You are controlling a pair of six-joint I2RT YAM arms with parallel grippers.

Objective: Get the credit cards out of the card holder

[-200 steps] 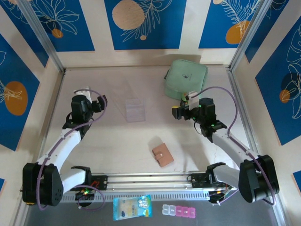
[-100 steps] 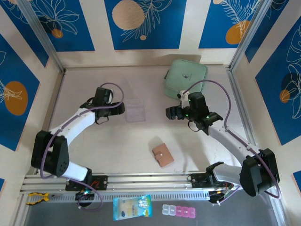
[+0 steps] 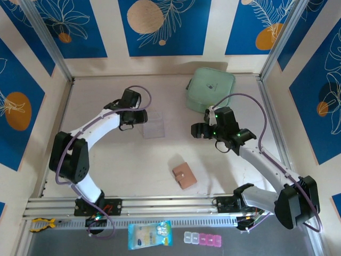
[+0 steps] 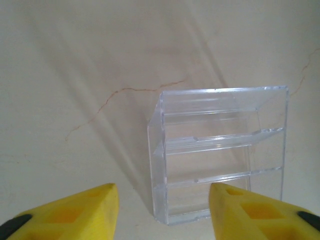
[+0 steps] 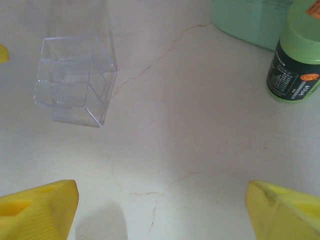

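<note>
The salmon-tan card holder [image 3: 184,176] lies folded shut on the pale table, near the front and middle, with neither gripper at it. The credit cards are hidden. My left gripper [image 3: 143,117] reaches far out to the clear plastic box [image 3: 153,124]. In the left wrist view its yellow fingers [image 4: 75,210] stand apart, and the left gripper [image 4: 162,200] has the near left corner of the clear box [image 4: 220,150] between its tips without touching it. My right gripper [image 3: 196,129] hovers right of centre; the right gripper [image 5: 162,200] is wide open over bare table.
A mint-green zip pouch [image 3: 210,88] lies at the back right. A green-capped dark bottle [image 5: 295,60] stands beside the pouch [image 5: 250,17]. Past the front rail lie a blue packet [image 3: 150,235] and a pill organiser [image 3: 205,238]. Walls enclose the table on three sides.
My left arm has swung out and rightward to the clear box, and its jaws have narrowed. The right gripper has shifted only a little and is still moving slowly. The card holder has not moved.
</note>
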